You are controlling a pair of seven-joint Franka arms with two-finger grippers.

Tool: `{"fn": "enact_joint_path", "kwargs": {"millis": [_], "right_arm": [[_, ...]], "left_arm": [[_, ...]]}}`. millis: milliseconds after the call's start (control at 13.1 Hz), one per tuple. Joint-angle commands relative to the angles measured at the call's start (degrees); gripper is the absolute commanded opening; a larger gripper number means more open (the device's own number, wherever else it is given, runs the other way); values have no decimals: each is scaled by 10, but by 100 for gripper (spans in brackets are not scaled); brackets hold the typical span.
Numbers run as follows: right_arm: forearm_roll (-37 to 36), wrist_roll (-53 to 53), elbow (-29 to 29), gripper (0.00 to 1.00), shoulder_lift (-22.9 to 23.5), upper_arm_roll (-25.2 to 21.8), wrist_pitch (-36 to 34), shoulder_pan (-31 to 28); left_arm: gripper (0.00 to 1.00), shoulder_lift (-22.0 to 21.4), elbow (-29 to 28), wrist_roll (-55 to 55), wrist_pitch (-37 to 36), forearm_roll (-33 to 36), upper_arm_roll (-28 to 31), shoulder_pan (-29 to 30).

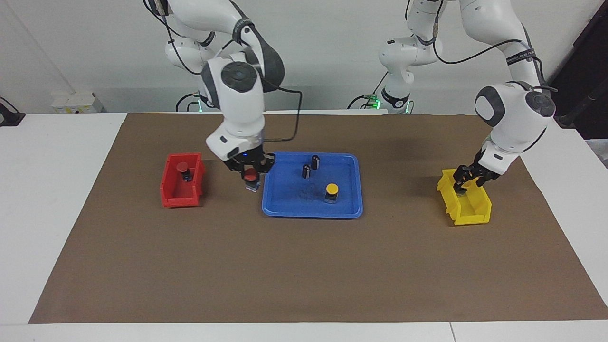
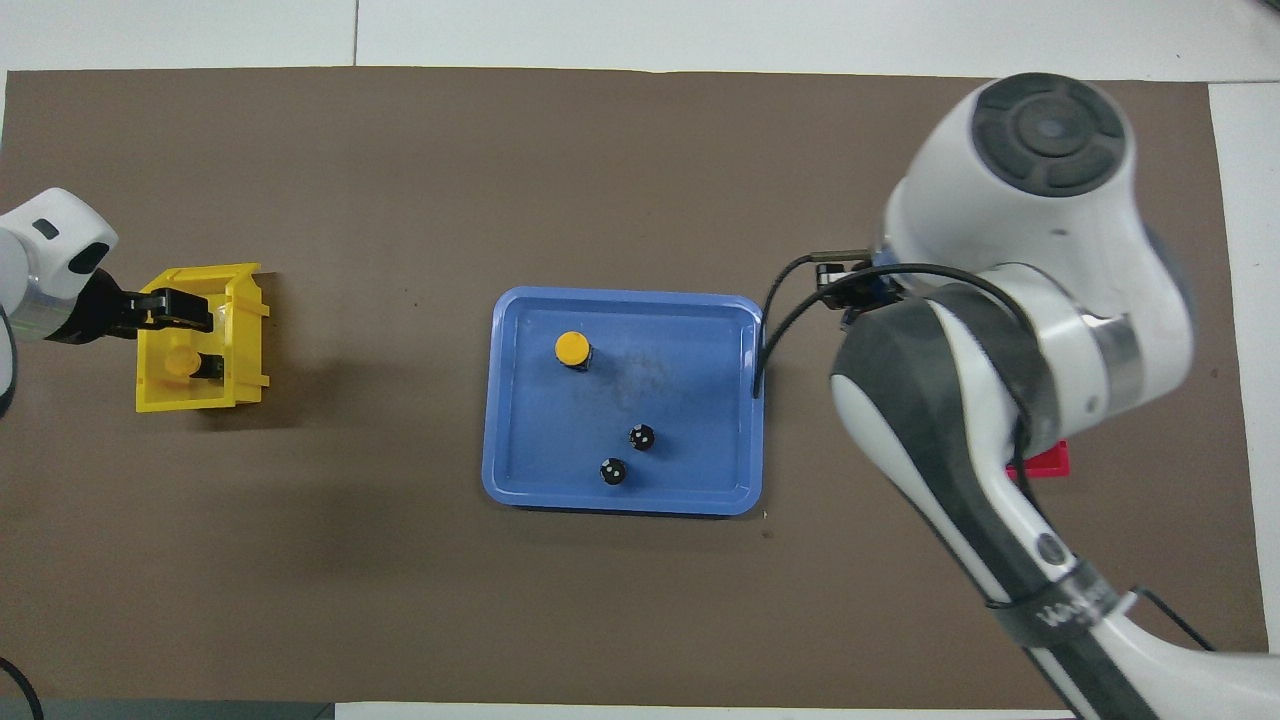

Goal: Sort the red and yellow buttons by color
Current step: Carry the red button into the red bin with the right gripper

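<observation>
Clock directions are read on the overhead view, with 12 pointing away from the robots.

The right gripper is closed on a red button. The cap sits between the fingertips and the dark body hangs below them. It is in the air over the brown mat, at 3 o'clock from the blue tray, between the tray's rim and the red bin.

The left gripper hangs over the yellow bin, at 9 o'clock from the tray. Its fingers stand apart and hold nothing. A yellow button lies on the bin's floor below them, clear of the tips.

There are two red buttons. The second red one rests inside the red bin. There are two yellow buttons. The other yellow one stands in the tray at about 10 o'clock from its middle, near the rim. Two dark cylinders stand at about 5 and 6 o'clock, near each other.

The mat lies bare from 10 to 2 o'clock of the tray, and between tray and yellow bin.
</observation>
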Motion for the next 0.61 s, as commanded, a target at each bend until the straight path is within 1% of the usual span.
{"fn": "enact_joint_path", "kwargs": {"millis": [0, 77, 153, 383, 536], "right_arm": [[3, -67, -91, 26, -41, 8, 50, -57], [3, -108, -110, 26, -47, 8, 73, -78], [3, -141, -129, 27, -52, 8, 99, -102], [4, -218, -177, 27, -66, 8, 156, -135], [6, -236, -212, 27, -78, 8, 189, -145]], "left_arm": [[100, 7, 50, -84, -42, 16, 4, -73], [100, 8, 50, -170, -25, 17, 3, -118], [100, 8, 50, -215, -7, 17, 3, -154], [100, 16, 45, -239, 2, 16, 1, -245], [100, 46, 47, -305, 46, 16, 1, -297]]}}
